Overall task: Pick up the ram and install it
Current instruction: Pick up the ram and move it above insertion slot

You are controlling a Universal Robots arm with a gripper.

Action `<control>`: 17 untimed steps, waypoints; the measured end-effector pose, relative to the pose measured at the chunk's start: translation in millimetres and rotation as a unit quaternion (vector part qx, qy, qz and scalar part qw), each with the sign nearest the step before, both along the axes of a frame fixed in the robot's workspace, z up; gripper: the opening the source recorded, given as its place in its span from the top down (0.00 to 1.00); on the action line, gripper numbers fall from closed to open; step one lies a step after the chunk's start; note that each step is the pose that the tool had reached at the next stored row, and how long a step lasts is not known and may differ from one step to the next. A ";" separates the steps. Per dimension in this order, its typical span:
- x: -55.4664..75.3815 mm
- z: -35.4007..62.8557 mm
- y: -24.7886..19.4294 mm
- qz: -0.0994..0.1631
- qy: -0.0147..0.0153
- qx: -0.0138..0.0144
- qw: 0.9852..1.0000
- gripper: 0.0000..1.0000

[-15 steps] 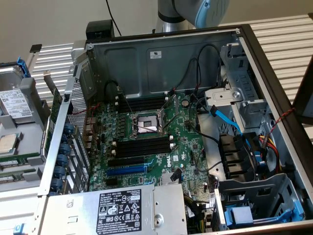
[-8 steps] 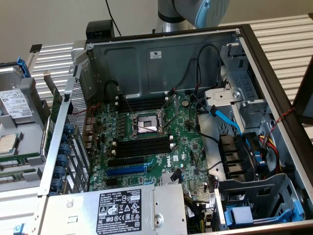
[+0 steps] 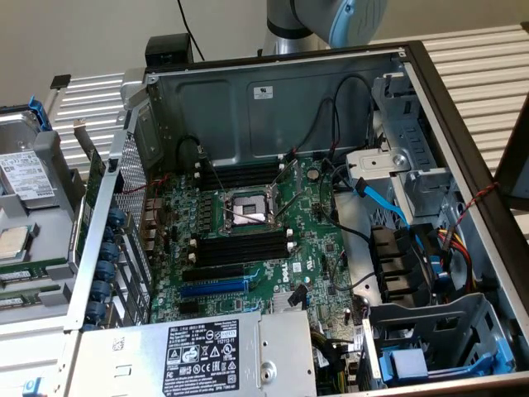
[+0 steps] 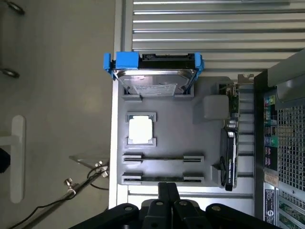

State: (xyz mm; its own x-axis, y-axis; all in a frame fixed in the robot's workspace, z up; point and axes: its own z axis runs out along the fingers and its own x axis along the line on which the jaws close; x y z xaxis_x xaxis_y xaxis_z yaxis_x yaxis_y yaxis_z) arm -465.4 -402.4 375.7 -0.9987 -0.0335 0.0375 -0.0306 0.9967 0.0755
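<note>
Two views split the scene between them. The exterior one gives us the open grey metal computer case [image 3: 273, 91] with the robot arm [image 3: 331, 16] above its back wall. The wrist one looks down on the flat grey parts tray [image 4: 167, 107] and the gripper [image 4: 167, 187].

Inside the case lie one silver power supply box [image 3: 273, 347] with a black label and one green motherboard [image 3: 318, 240]. On the board we count four black slots with white end clips [image 3: 240, 251], two on either side of the square socket [image 3: 248, 208], and one shorter blue slot [image 3: 213, 287]. Steel walls rise round the board, and cables [image 3: 380, 198] crowd the exterior view's right; above the slots the way is open.

The tray sits outside the case, at the exterior view's left. It carries one silver hard drive in a blue bracket [image 4: 155, 78], one square silver processor chip [image 4: 141, 130] and two cradles [image 4: 133, 178]. The ram [image 4: 162, 158], a thin dark-green stick seen edge-on, stands in one cradle; the second seems to hold another like it.

The gripper's black fingers [image 4: 163, 192] are pressed together on nothing, their tips lined up over that second cradle.
</note>
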 end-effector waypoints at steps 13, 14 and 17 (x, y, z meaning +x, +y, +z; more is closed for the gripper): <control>0.1 -2.3 0.0 0.117 -0.004 0.000 0.993 0.89; 0.1 -2.5 0.1 0.126 -0.004 0.000 0.992 0.89; 0.0 -3.5 0.0 0.153 -0.006 0.000 0.988 0.89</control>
State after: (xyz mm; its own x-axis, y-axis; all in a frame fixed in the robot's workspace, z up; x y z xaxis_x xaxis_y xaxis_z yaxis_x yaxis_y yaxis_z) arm -465.4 -402.3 372.2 -0.9420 -0.3346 0.0266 -0.3320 0.9404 0.0729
